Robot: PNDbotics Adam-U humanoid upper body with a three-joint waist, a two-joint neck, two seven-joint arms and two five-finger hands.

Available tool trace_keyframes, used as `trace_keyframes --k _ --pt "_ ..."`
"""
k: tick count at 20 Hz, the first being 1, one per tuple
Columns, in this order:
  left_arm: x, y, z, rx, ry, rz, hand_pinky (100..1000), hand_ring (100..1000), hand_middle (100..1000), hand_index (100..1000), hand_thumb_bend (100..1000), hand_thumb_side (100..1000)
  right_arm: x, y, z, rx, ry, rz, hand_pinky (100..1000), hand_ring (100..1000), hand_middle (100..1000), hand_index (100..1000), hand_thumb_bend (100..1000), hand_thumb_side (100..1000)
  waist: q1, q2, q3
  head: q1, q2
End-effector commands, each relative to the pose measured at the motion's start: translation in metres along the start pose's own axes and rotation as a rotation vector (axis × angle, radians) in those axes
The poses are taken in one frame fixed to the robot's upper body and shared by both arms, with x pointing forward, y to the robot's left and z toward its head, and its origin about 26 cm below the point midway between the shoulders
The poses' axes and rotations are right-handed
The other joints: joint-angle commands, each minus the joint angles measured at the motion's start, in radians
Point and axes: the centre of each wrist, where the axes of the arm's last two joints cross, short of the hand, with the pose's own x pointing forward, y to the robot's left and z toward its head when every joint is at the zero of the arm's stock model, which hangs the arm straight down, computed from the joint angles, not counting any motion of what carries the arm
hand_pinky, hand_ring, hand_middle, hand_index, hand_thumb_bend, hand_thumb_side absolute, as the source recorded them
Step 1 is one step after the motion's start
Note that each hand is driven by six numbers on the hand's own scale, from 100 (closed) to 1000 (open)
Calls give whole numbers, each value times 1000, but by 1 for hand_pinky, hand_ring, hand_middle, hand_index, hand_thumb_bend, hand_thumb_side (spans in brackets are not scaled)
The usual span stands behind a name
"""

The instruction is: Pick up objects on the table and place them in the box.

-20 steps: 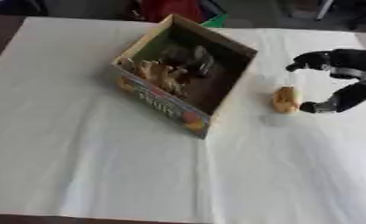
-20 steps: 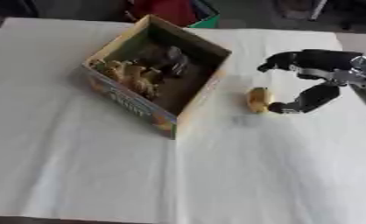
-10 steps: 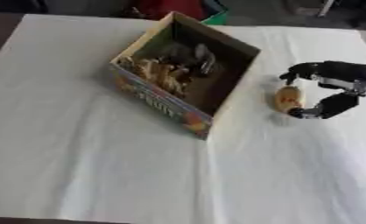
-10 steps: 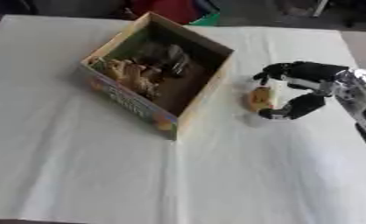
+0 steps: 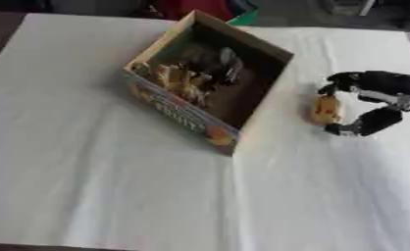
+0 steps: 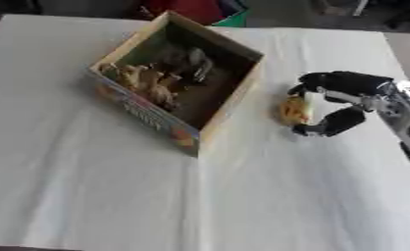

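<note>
- Left eye view: the right hand (image 5: 373,100) comes in at 3 o'clock, fingers and thumb curled round a small yellow-orange object (image 5: 325,110) on the white tablecloth (image 5: 114,186), though contact is unclear. The object lies just beside the box (image 5: 210,78), at its 4 o'clock.
- Right eye view: the box holds several brown and dark things (image 6: 164,73).

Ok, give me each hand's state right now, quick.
Left hand: not in view.
Right hand: fingers and thumb curled around the small yellow-orange object on the table, beside the box.
</note>
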Motion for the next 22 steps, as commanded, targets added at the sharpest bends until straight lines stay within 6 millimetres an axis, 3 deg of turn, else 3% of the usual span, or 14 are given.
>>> trace_keyframes --k 1,6,10,13,15,17,19,22 --pt "6 -1 -4 -6 -34 5 669 676 651 765 100 811 -8 -9 8 -9 33 33 816 1000 687 867 346 721 2 -17 -2 3 -11" --pt "6 -1 -3 -4 -28 5 671 675 648 761 100 810 -8 -8 6 -15 37 37 794 1000 580 766 262 682 -1 -16 -2 3 -15" --pt "5 -1 -3 -2 -25 1 673 674 646 754 100 809 -7 -7 6 -37 41 20 776 1000 507 694 104 649 -1 -14 2 3 -14" --pt "5 -1 -2 -1 -22 1 673 673 646 752 100 809 -6 -8 5 -54 40 11 767 1000 488 674 100 603 -2 -15 0 5 -13" --pt "5 -1 -2 -1 -20 0 674 673 645 751 100 809 -6 -8 5 -67 41 2 758 1000 472 655 100 523 -2 -16 0 5 -15" --pt "5 -1 -2 1 -19 0 674 672 643 751 100 809 -5 -9 5 -85 45 -13 733 1000 446 618 100 365 -2 -18 0 6 -15" --pt "5 -1 -2 2 -19 2 673 670 641 750 100 808 -5 -11 5 -109 49 -30 695 1000 416 586 100 267 -1 -20 -1 6 -13" --pt "5 -1 -2 4 -15 1 673 668 639 748 100 808 -3 -18 5 -163 51 -53 635 1000 388 551 100 206 0 -24 -3 5 -12"
